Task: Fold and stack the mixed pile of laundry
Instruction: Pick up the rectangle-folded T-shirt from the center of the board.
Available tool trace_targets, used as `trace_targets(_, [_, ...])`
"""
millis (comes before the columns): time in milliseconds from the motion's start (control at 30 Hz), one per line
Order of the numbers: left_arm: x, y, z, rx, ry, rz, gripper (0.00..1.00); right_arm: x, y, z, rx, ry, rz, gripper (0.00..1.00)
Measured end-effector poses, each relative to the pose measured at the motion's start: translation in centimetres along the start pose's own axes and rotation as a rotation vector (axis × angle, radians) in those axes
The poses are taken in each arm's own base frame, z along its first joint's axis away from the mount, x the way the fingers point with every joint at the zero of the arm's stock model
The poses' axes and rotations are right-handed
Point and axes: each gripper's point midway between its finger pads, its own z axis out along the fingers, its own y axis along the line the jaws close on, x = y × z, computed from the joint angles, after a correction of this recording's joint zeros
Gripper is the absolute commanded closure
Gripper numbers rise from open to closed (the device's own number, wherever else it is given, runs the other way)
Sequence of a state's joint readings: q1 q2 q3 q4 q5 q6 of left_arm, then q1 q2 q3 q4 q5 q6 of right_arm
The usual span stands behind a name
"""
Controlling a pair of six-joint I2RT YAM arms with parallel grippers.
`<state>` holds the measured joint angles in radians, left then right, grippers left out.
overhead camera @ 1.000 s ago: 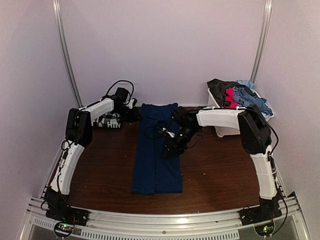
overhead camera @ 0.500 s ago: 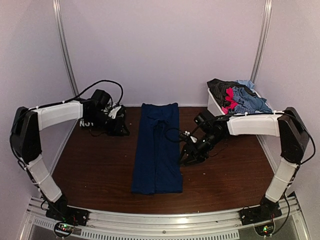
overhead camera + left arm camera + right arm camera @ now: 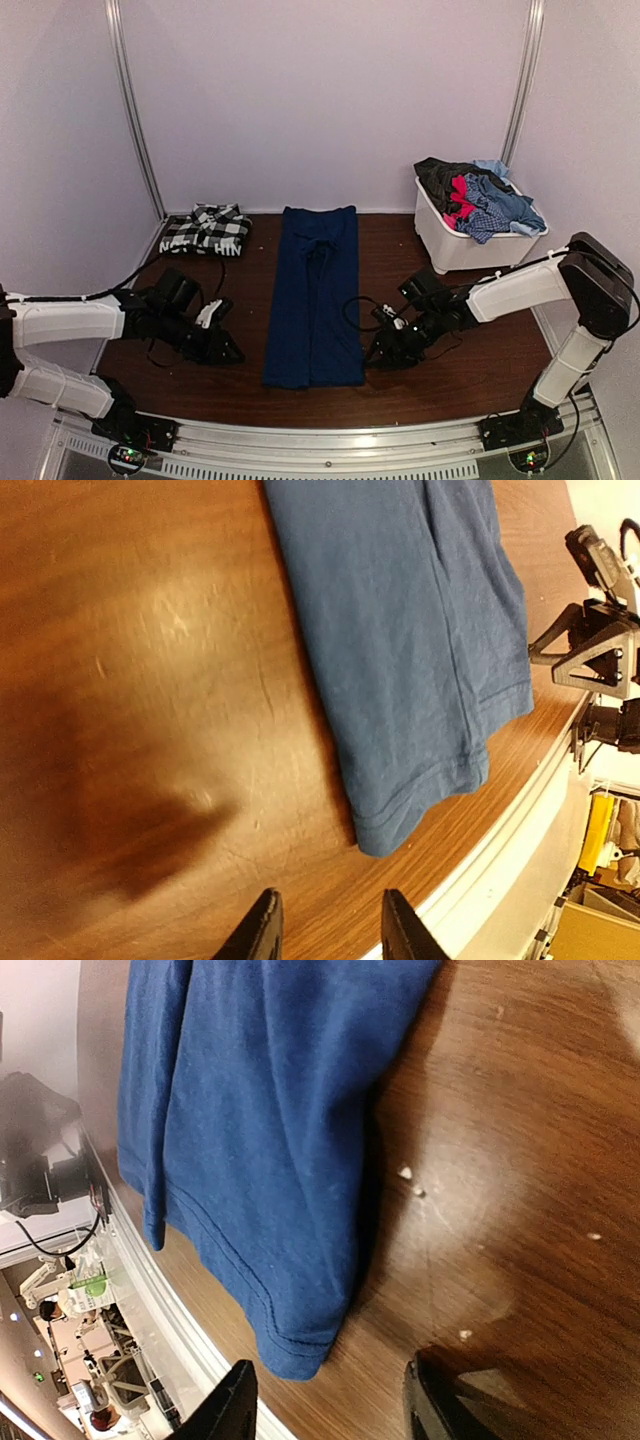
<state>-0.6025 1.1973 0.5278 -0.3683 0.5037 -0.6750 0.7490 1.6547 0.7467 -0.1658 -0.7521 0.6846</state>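
Observation:
A long navy blue piece (image 3: 315,295) lies flat down the middle of the table, its near hem close to the front edge. My left gripper (image 3: 232,352) hovers low just left of that hem, open and empty; the hem's corner (image 3: 415,815) shows ahead of its fingertips (image 3: 262,930). My right gripper (image 3: 377,355) sits low just right of the hem, open and empty, with the other corner (image 3: 295,1350) between its fingers. A folded black-and-white checked shirt (image 3: 206,229) rests at the back left. The remaining laundry pile (image 3: 478,195) fills the white bin (image 3: 450,245).
The bin stands at the back right against the wall. Small white crumbs (image 3: 410,1180) dot the wood near my right gripper. The table's metal front rail (image 3: 330,440) runs just beyond the navy hem.
Both arms have swung down, the left from near the back of the table and the right from its middle, to the near end of the navy piece, one on each side of the hem. The checked shirt lies uncovered at the back left.

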Motion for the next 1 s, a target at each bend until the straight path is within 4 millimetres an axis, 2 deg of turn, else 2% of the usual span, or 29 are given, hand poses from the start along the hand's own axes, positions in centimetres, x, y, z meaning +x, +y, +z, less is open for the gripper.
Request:
trace_targets(133, [2.4,0.8,1.1,-0.002,-0.004,-0.042,0.65,0.4,1.1,1.1,-0.023,-0.042,-0.046,0.51])
trace_targets(233, [4.5,2.2,2.1,-0.020,0.004,-0.083,0.64,0.5,1.9,1.9,-0.047,-0.067,-0.075,0.52])
trace_targets(267, [4.7,2.0,2.3,-0.001,-0.005,-0.088,0.65,0.5,2.2,2.2,-0.053,-0.073,-0.085,0.53])
trace_targets(500, [4.1,0.8,3.2,0.057,-0.082,-0.088,0.62,1.1,3.7,3.9,-0.109,-0.129,-0.128,0.60])
trace_targets(867, [3.3,-1.4,5.2,0.091,-0.083,-0.062,0.62,2.4,3.6,4.5,-0.136,-0.170,-0.090,0.65])
trace_targets(1000, [3.2,-1.9,5.6,0.102,-0.084,-0.055,0.63,2.6,3.5,4.4,-0.138,-0.179,-0.087,0.74])
